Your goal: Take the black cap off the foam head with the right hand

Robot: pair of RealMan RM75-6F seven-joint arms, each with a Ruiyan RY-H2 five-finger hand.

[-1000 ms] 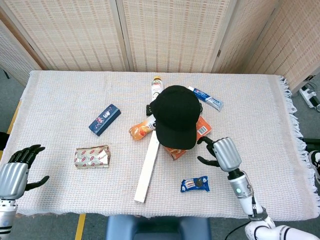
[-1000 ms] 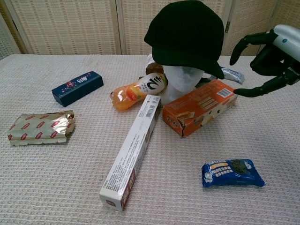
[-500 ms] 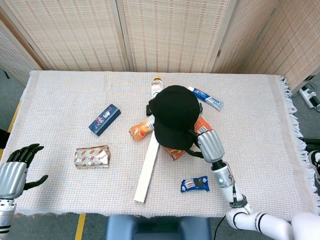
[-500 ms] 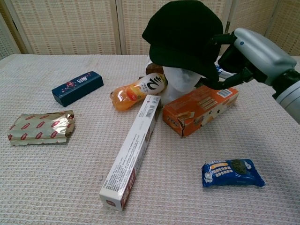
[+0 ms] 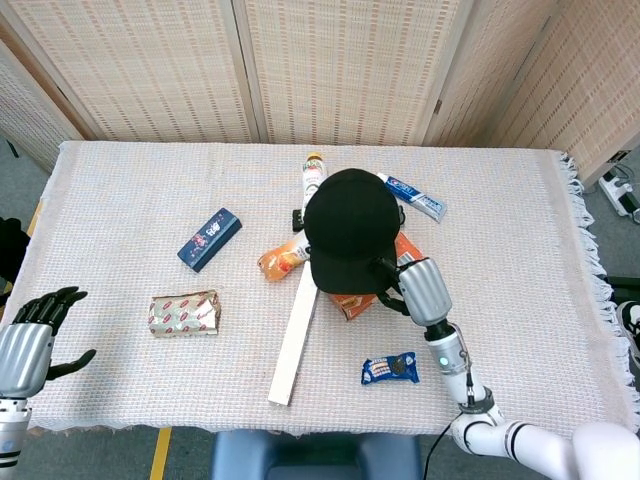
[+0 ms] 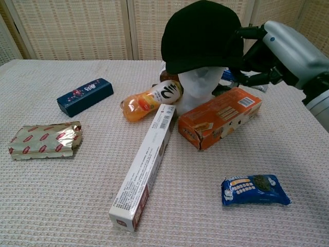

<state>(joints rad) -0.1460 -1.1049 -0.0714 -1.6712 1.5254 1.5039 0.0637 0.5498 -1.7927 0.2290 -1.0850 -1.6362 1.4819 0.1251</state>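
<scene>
The right hand (image 6: pixel 270 51) is raised, its silver back turned up and outward, with the forearm running away behind it toward the robot's body. Its dark fingers (image 6: pixel 245 54) curl forward, closed on the edge of the black cap (image 6: pixel 203 33) just in front of the palm. The left hand (image 5: pixel 28 345) is raised too and well apart from the right, palm side inward, its dark fingers spread and holding nothing.

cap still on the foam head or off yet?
On. The black cap sits over the white foam head; the right hand grips its side.
</scene>
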